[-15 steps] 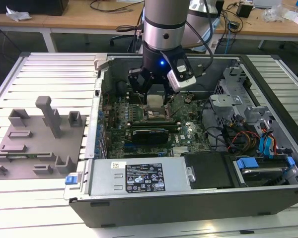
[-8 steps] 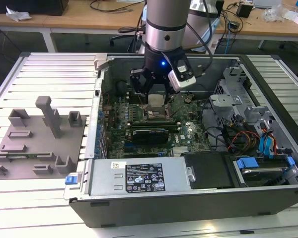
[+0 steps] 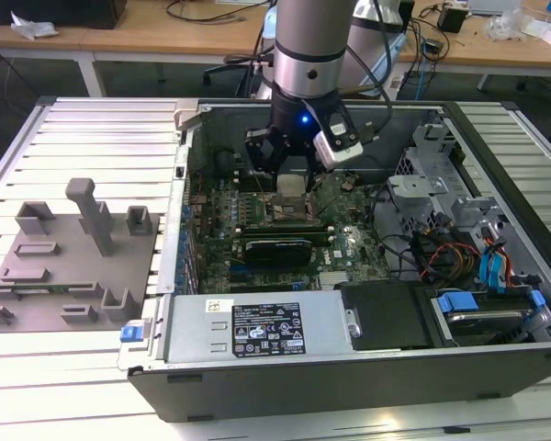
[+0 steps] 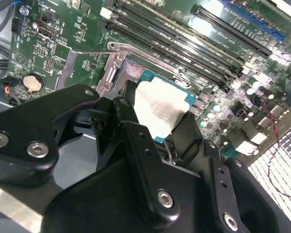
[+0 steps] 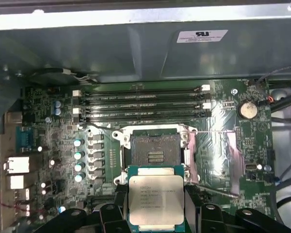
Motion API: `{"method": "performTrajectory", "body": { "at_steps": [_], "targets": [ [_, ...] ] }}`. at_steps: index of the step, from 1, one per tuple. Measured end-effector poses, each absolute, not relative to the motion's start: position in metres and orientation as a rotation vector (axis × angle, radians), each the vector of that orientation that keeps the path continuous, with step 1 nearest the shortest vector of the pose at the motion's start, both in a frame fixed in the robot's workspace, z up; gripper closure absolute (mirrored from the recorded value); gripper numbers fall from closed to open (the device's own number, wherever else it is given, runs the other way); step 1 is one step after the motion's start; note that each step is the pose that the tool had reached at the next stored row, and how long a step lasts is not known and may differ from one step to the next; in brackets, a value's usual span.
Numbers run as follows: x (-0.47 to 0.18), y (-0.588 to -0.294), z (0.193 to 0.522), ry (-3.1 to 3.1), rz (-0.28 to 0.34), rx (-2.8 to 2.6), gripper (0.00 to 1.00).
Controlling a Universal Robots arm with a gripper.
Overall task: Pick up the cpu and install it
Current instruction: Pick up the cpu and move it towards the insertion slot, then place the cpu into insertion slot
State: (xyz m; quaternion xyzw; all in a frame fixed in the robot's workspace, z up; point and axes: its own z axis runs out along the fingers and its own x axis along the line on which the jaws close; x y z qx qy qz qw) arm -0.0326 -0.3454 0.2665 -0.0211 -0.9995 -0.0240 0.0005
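- The grey fixture (image 3: 69, 253) sits on the tabletop (image 3: 92, 129) at the exterior view's left, beside the open computer case (image 3: 367, 367)
- The arm (image 3: 308, 46) reaches straight down into the case, hiding part of the motherboard (image 3: 222, 225)
- The tool (image 5: 156, 208) pinches the cpu (image 5: 156, 199) by two opposite edges, near the open socket (image 5: 155, 150); black fingers (image 5: 191, 208) cover those edges

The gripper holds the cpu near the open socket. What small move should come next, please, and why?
Probably shift the cpu sideways until it is squarely over the open socket, before lowering. In the first wrist view the gripper is shut on the cpu, which appears offset from the socket, its contact field uncovered.
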Motion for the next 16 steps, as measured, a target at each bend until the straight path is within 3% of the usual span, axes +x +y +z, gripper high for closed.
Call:
{"method": "performTrajectory", "body": {
  "at_steps": [16],
  "targets": [
    [-0.0318, -0.3369, 0.2577, -3.139, -0.075, -0.059, 0.45]
  ]
}}
